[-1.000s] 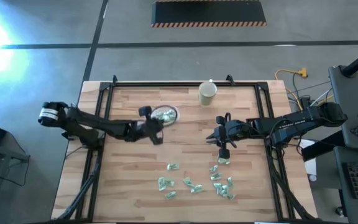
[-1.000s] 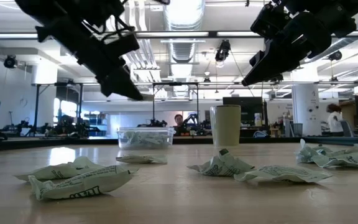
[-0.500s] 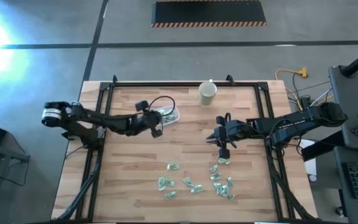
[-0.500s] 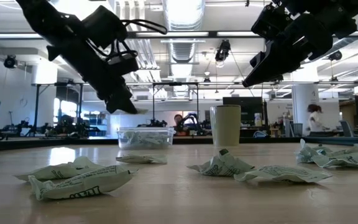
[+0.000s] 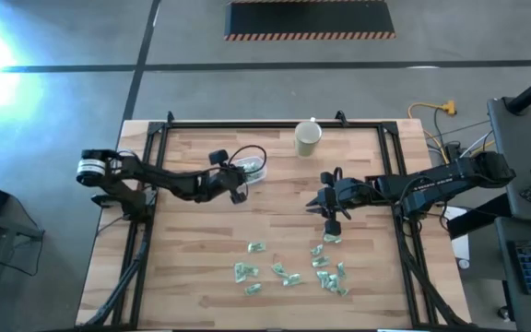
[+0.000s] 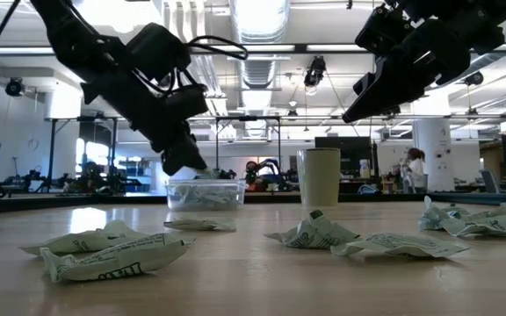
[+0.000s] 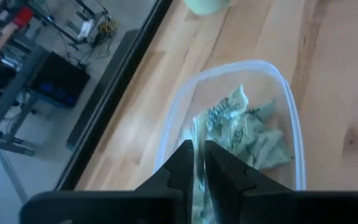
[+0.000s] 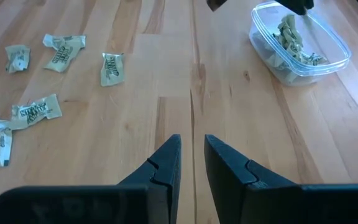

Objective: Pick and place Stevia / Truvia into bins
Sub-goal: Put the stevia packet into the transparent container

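My left gripper (image 5: 239, 191) hovers just above the clear plastic tub (image 5: 253, 169) at the table's far left and is shut on a pale green sachet (image 7: 199, 140). The tub (image 7: 291, 124) holds several crumpled sachets (image 7: 247, 127). My right gripper (image 5: 331, 218) waits above the table's middle right, its fingers a narrow gap apart (image 8: 192, 155) and empty. Several loose sachets (image 5: 289, 272) lie flat on the wood toward the near edge. In the low view one sachet (image 6: 198, 225) lies on the table in front of the tub (image 6: 205, 195). My left gripper pinches the sachet between its two fingers (image 7: 182, 168), on a thin edge of the paper (image 7: 198, 163). The fingers slant down toward the tub from the table's left. The sachet is lifted clear and reaches past the fingertips over the tub's opening.
A beige cup (image 5: 307, 137) stands upright at the far edge, right of the tub, and shows in the low view (image 6: 320, 175) too. A black frame (image 5: 247, 125) runs around the table. Bare wood lies between the tub and the sachet pile.
My left gripper has gone down and toward the tub, still shut on the sachet, and now hangs just over the tub's rim. My right arm has kept still.
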Robot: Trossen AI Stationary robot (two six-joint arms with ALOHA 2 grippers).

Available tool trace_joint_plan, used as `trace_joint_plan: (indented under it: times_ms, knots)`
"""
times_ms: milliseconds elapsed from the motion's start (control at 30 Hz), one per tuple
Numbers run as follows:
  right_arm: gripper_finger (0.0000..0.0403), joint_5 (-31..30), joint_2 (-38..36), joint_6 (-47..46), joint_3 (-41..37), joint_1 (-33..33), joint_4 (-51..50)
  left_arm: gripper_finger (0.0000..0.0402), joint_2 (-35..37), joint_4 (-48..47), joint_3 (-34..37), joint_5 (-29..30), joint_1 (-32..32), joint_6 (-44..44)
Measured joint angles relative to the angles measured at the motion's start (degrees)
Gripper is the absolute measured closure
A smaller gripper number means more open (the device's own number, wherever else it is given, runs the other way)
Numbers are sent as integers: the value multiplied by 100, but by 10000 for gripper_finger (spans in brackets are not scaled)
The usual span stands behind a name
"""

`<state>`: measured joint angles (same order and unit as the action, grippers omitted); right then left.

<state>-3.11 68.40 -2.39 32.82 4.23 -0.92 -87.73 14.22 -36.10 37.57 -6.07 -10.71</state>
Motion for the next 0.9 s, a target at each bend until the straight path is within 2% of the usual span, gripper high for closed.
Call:
trace_joint_plan:
  times_ms: [167,400,533,700,900]
  knots:
    - [342,0,0,0,-7,0,-1,335,-98,146,0,49,-7,-170]
    - [342,0,0,-16,-36,0,-5,288,129,124,-2,43,35,-159]
    - [342,116,0,-232,-101,17,-50,281,374,-173,-2,14,177,128]
    - [342,731,0,-575,-114,53,-345,281,774,-773,-2,-436,488,255]
    - [342,737,0,-1018,-116,457,-845,281,1130,-1084,-4,-512,888,431]
